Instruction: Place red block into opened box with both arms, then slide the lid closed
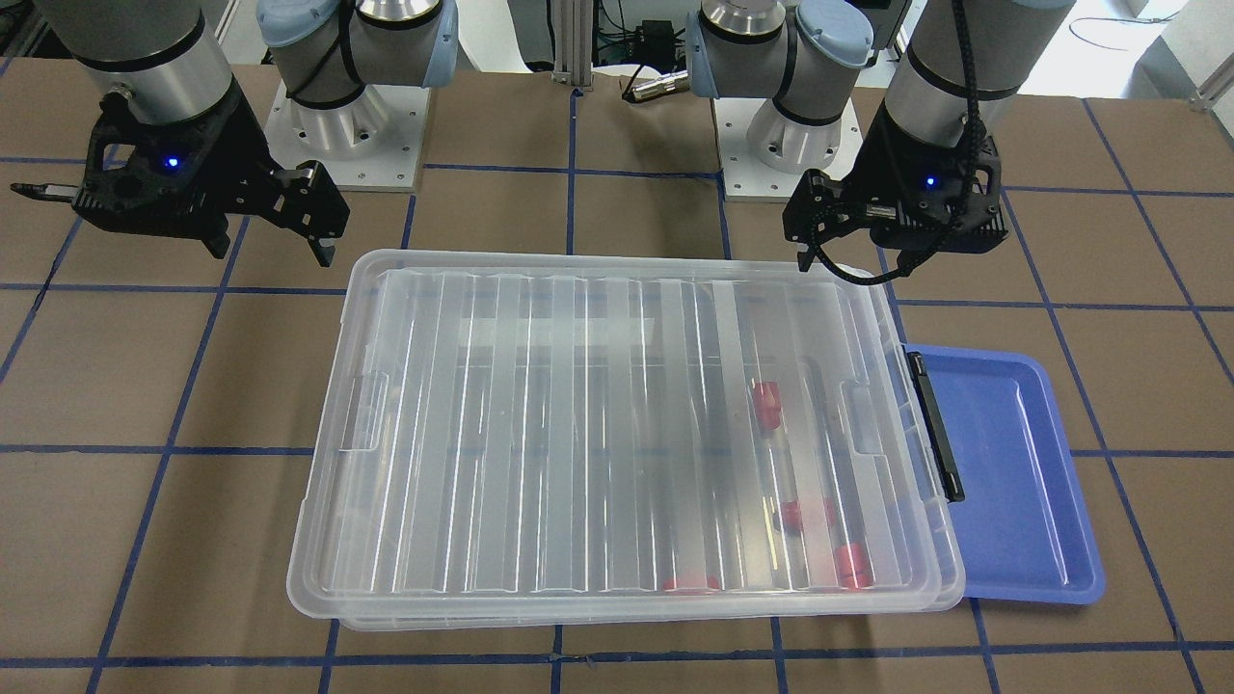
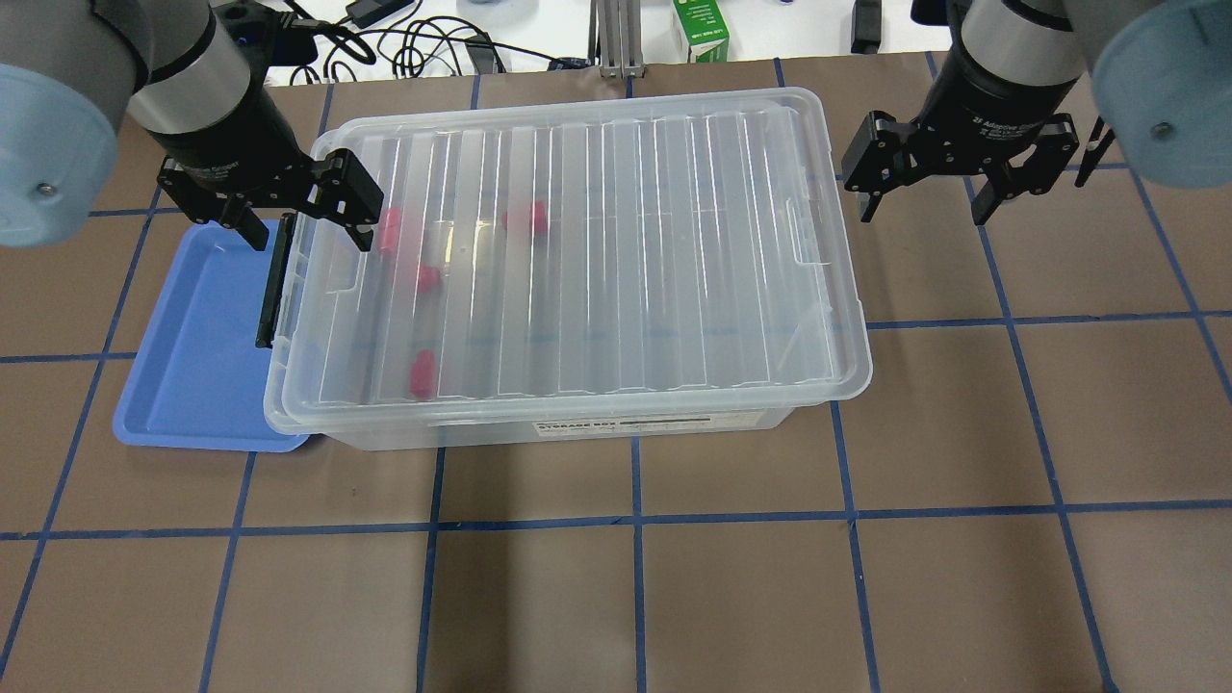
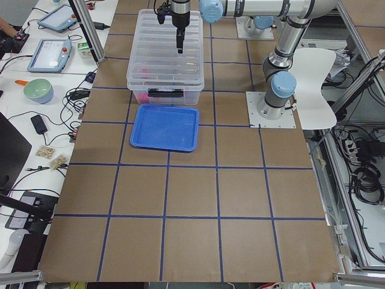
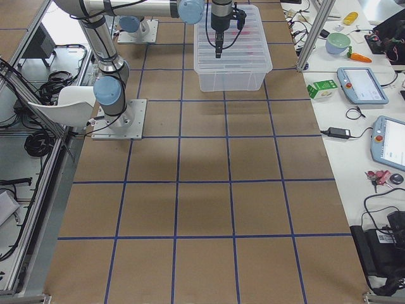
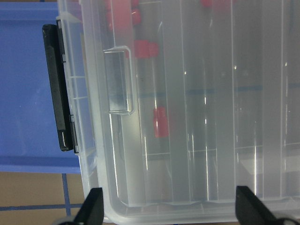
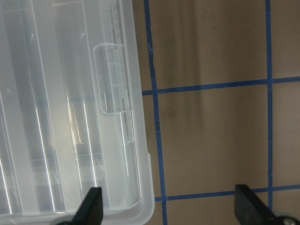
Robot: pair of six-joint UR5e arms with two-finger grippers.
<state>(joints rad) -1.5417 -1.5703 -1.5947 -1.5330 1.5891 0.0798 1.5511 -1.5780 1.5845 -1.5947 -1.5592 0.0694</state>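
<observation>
The clear box [image 2: 577,428] stands mid-table with the ridged lid [image 2: 616,250] lying flat over nearly all of it. A thin strip of box rim [image 1: 952,554] shows at the black latch [image 1: 935,424] end. Several red blocks [image 2: 422,373] [image 1: 766,405] [image 5: 161,123] lie inside near that end, seen through the lid. My left gripper [image 2: 310,236] [image 5: 171,206] hangs open over the latch end, with nothing between its fingers. Off the opposite short end, above bare table, my right gripper [image 2: 922,214] [image 6: 171,206] is open and holds nothing.
A blue tray [image 2: 192,356] lies partly under the box's latch end, with nothing in it. Both arm bases [image 1: 337,116] stand on the robot's side of the box. Cables and a green carton [image 2: 701,29] sit beyond the table's far edge.
</observation>
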